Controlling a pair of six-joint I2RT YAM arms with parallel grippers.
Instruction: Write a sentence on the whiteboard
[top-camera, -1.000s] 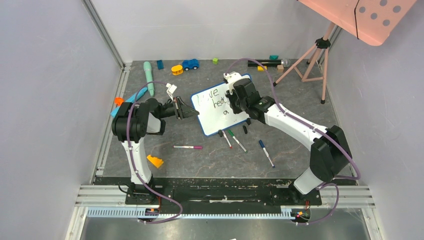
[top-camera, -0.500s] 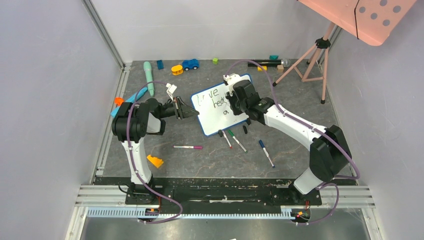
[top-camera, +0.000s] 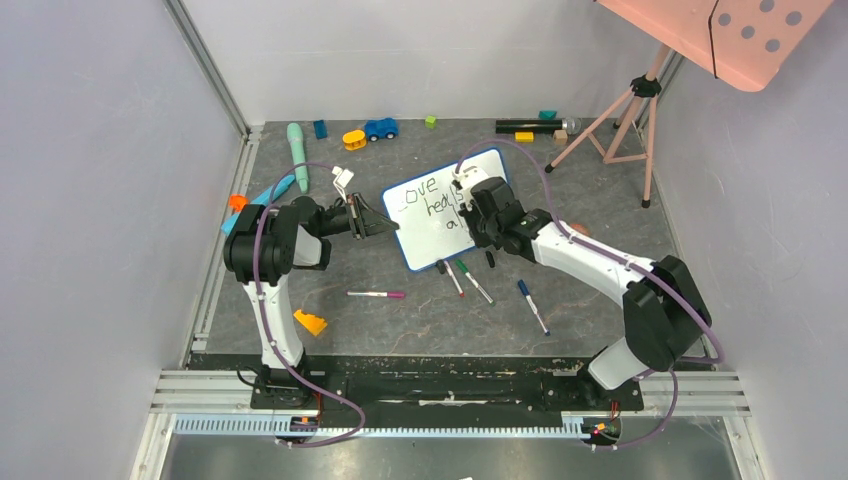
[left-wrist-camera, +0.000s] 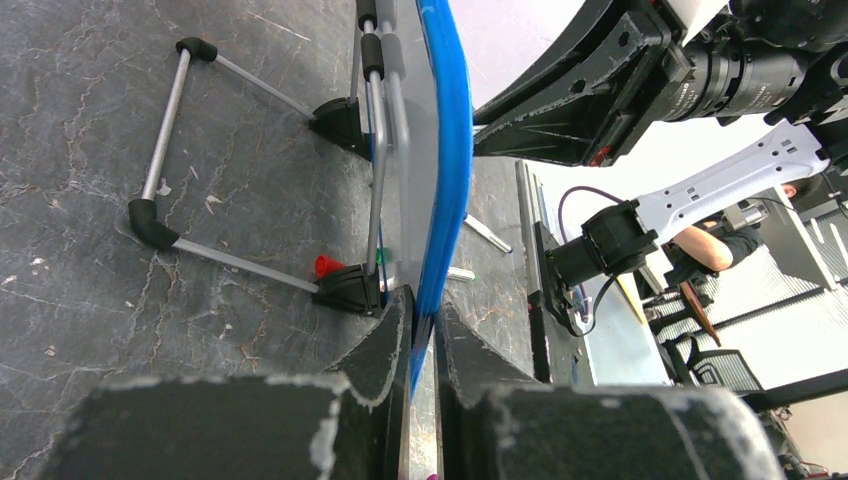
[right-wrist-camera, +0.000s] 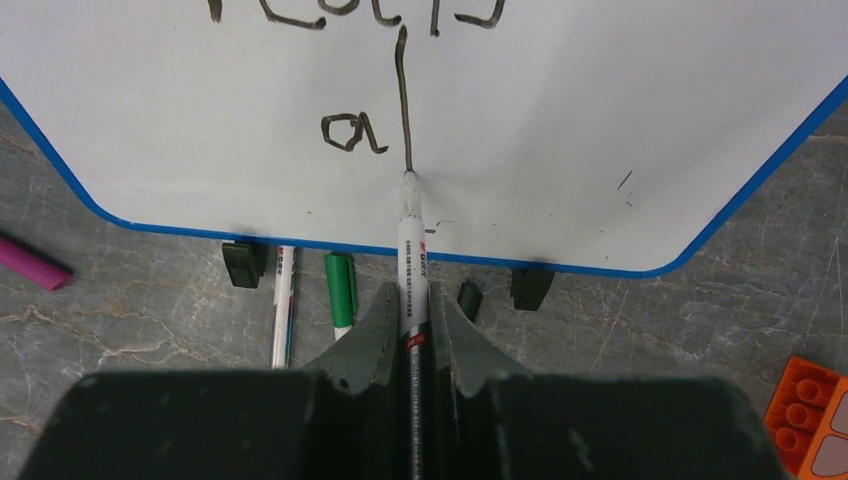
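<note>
The whiteboard (top-camera: 440, 208) stands propped mid-table, blue-framed, on small black feet. The sentence (top-camera: 432, 203) so far reads "Love", "heal", then "a" and one tall stroke. The left gripper (left-wrist-camera: 420, 345) pinches the board's edge; the right gripper (right-wrist-camera: 411, 320) grasps a marker (right-wrist-camera: 410, 255) — tip touching the stroke's foot.

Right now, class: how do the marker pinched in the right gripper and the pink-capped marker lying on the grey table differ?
The held marker is uncapped, tip pressed to the blue-framed whiteboard; the pink-capped marker lies capped and untouched on the table. Both are slim with white barrels.
</note>
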